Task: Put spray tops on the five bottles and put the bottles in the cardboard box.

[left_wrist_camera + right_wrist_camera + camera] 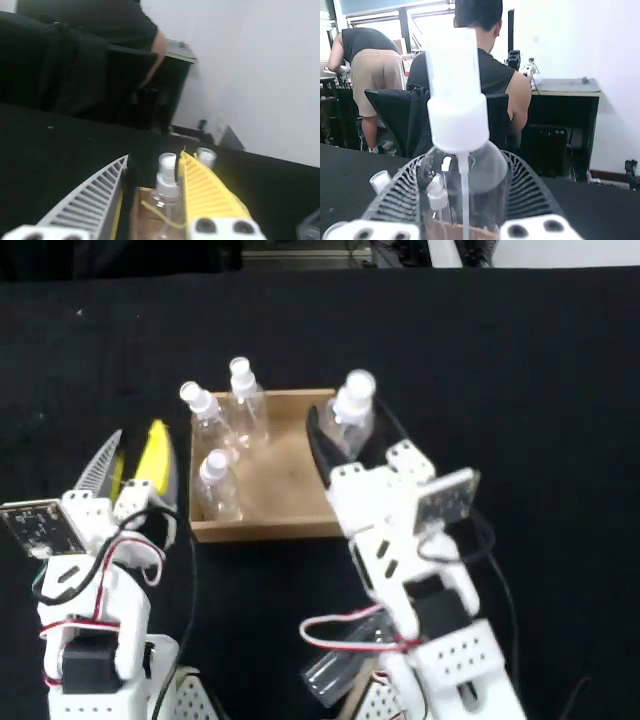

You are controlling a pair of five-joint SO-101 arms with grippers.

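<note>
The open cardboard box (285, 475) sits mid-table. Three clear bottles with white spray tops stand in its left half: one at the back left (206, 418), one at the back (246, 400), one at the front (218, 487). My right gripper (345, 440) is shut on a fourth topped bottle (351, 412), held upright over the box's right wall; in the right wrist view this bottle (462, 175) stands between the dark fingers. My left gripper (137, 432) is open just left of the box, one finger grey (95, 200), the other yellow (210, 197), nothing between them.
A fifth clear bottle (338, 665) lies on its side at the table's front edge, by the right arm's base. The black table (520, 390) stretches wide behind and to the right of the box.
</note>
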